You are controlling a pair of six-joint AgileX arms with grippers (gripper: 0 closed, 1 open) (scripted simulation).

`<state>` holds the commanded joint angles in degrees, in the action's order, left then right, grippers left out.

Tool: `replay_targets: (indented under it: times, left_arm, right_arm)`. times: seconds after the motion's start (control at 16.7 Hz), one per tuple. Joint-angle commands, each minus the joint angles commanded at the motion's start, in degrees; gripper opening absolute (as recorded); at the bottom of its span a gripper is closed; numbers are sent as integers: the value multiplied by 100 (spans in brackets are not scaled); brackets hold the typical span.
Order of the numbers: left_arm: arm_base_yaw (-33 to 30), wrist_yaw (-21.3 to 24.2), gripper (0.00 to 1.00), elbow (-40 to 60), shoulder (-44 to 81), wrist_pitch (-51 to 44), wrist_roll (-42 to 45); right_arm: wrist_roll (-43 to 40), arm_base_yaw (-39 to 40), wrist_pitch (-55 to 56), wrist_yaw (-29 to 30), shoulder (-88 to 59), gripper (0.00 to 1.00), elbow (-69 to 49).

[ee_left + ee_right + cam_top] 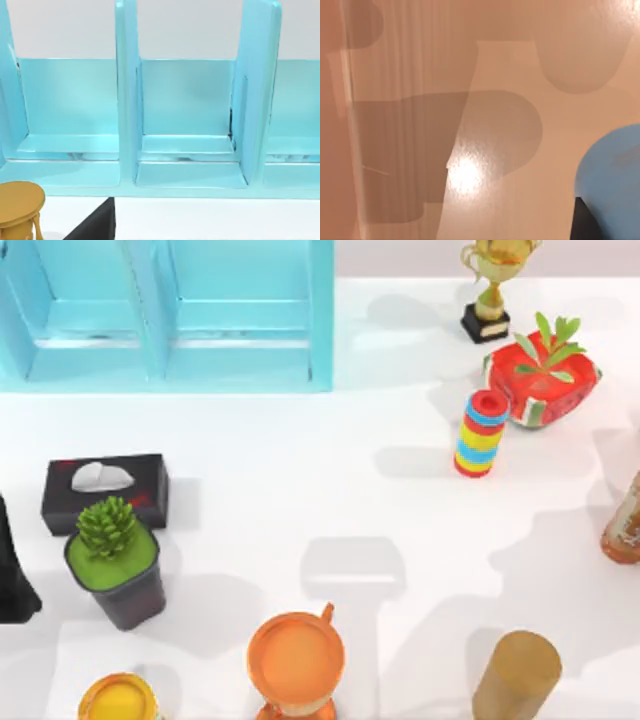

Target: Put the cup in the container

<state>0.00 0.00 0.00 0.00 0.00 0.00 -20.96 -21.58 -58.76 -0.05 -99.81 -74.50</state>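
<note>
Close beside the right gripper: the blue cup, above the bare table.
Next to this gripper's wrist camera the cup shows as a rounded blue form, with a dark piece touching its side; whether the right gripper is closed on the cup or not, I cannot tell. Below it, soft shadows lie on the table. The left arm is a dark shape at the table's left edge, just beside the potted succulent and the black tissue box; its gripper's state I cannot tell either. In front of the left wrist stands the container, light blue, its upright walls dividing it into open compartments with nothing visible inside them.
</note>
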Motion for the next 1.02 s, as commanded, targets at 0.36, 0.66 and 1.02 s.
replay_targets:
  times: [0.36, 0.66, 1.02]
  left_arm:
    - [0, 0, 100, 0, 0, 0, 0]
    - [0, 0, 100, 0, 0, 0, 0]
    - [0, 0, 100, 0, 0, 0, 0]
  right_arm:
    - [0, 0, 0, 0, 0, 38, 0]
    - [0, 0, 0, 0, 0, 75, 0]
    - [0, 0, 0, 0, 0, 100, 0]
